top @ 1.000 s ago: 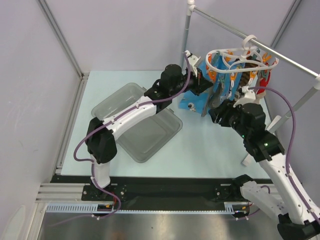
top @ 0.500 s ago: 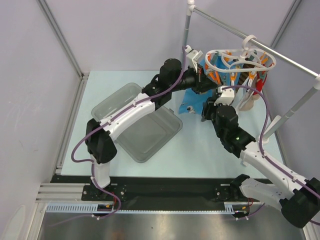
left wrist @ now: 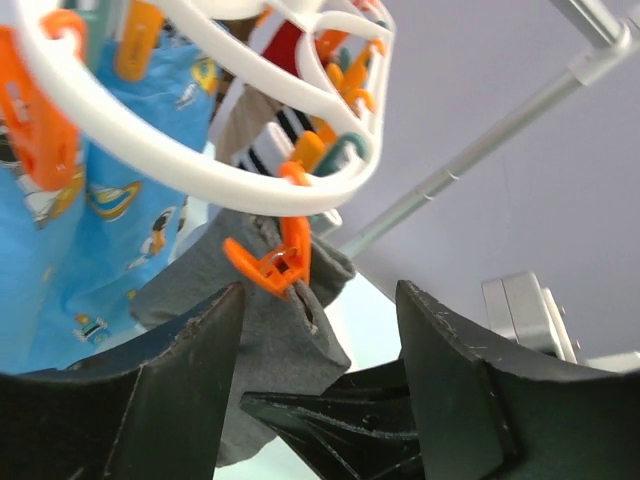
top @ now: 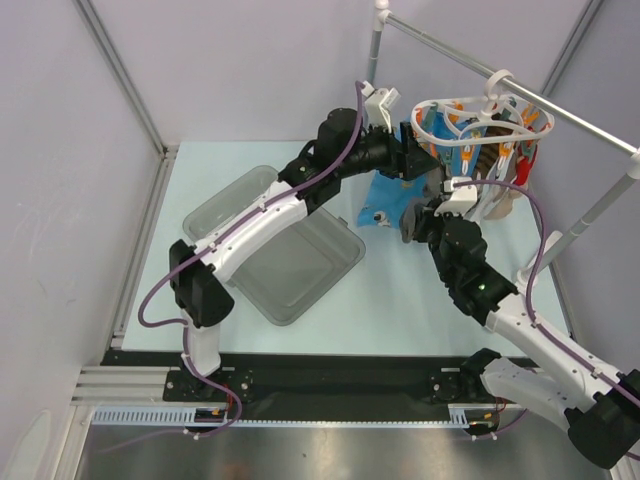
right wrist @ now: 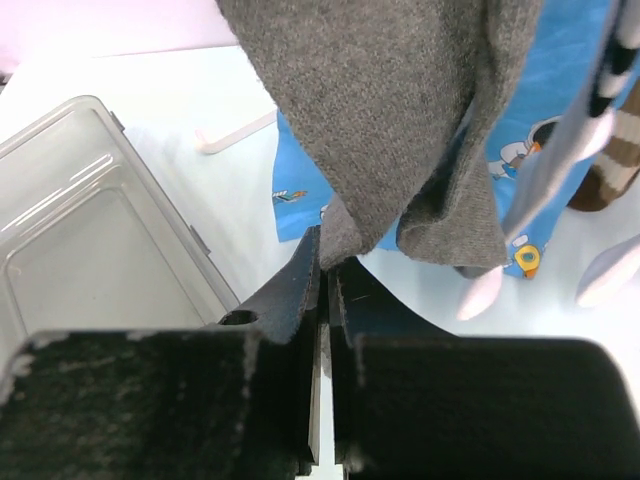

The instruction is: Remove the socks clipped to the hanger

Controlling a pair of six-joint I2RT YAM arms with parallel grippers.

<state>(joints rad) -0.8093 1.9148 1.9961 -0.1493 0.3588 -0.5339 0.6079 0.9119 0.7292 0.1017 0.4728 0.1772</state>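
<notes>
The right arm reaches from the near right edge of the tabletop (top: 400,300) toward its far right corner. Its right gripper (top: 412,225) is pressed together on the lower hem of the grey sock (right wrist: 390,110), a fold of the knit caught between the fingertips in the right wrist view. To the left, around the middle of the tabletop, sits a clear plastic container (top: 290,260).

The grey sock hangs down from an orange clip (left wrist: 268,264) on the hanger (top: 470,108). Just behind it hangs the blue sock (top: 385,200) with its small cartoon prints, which is also clipped to the ring. A brown striped sock (right wrist: 612,168) and a pale sock with a black-striped cuff (left wrist: 283,128) hang further along toward the right edge.

The left arm stretches across from the near left corner, over the container, up to the hanger. The left gripper (top: 418,160) is spread wide. In the left wrist view its two black fingers (left wrist: 170,400) stand on either side of the orange clip and the top of the grey sock, apart from both.

The hanger is a white oval ring with orange clips. It hangs by its hook from a silver rail (top: 560,112) above the far right corner of the tabletop.
</notes>
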